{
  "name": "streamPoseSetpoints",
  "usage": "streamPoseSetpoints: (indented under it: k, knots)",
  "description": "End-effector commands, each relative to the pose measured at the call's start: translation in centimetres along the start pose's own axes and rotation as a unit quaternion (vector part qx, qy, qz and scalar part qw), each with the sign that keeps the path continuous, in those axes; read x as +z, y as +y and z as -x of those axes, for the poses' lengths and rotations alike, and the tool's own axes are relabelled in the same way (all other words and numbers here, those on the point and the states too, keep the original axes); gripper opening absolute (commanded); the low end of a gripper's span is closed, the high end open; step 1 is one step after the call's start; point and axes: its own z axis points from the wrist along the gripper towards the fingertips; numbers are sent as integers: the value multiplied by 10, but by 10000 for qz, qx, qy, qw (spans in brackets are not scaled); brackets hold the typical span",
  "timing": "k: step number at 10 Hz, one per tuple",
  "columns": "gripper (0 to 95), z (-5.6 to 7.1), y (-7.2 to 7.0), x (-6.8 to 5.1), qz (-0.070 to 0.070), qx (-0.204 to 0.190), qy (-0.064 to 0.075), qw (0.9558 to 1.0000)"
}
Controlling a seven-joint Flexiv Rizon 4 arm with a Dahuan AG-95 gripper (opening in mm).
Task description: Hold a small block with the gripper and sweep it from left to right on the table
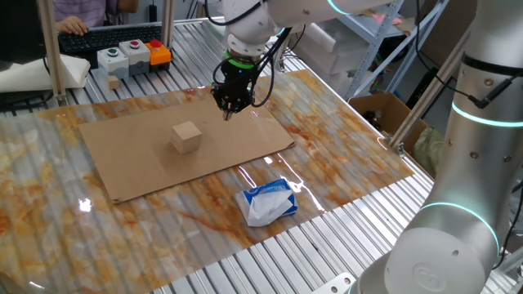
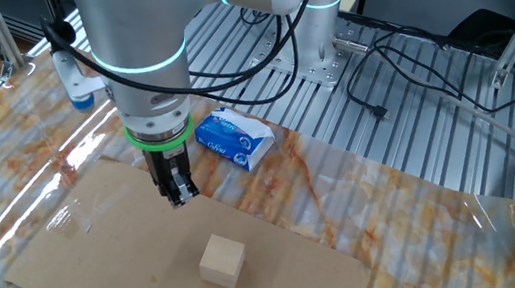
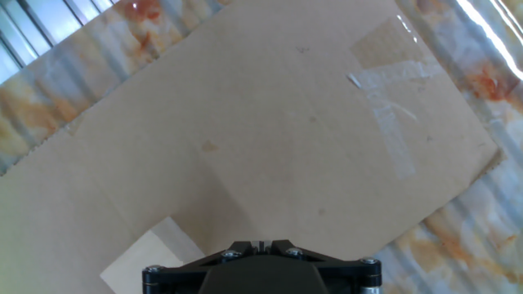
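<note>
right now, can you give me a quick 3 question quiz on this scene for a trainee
1. True or false: the gripper is holding the small block.
2. Multiple choice: what does the small block rest on? A) the ribbed metal slats B) the cardboard sheet C) the white-and-blue packet
3. Short answer: in the hand view, where does the small block show?

Key
1. False. The gripper hangs above the cardboard, apart from the block, with nothing between its fingers.
2. B.
3. At the bottom left, partly cut off beside the gripper body.
</note>
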Motion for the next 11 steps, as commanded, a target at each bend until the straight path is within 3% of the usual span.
streamPoseSetpoints:
  k: [1,7,11]
  knots:
    - [0,1,0,1,3,1,-6,10000]
    - [0,0,0,9,80,236,-57,9997]
    - [0,-2,4,8,106,480,-73,9988]
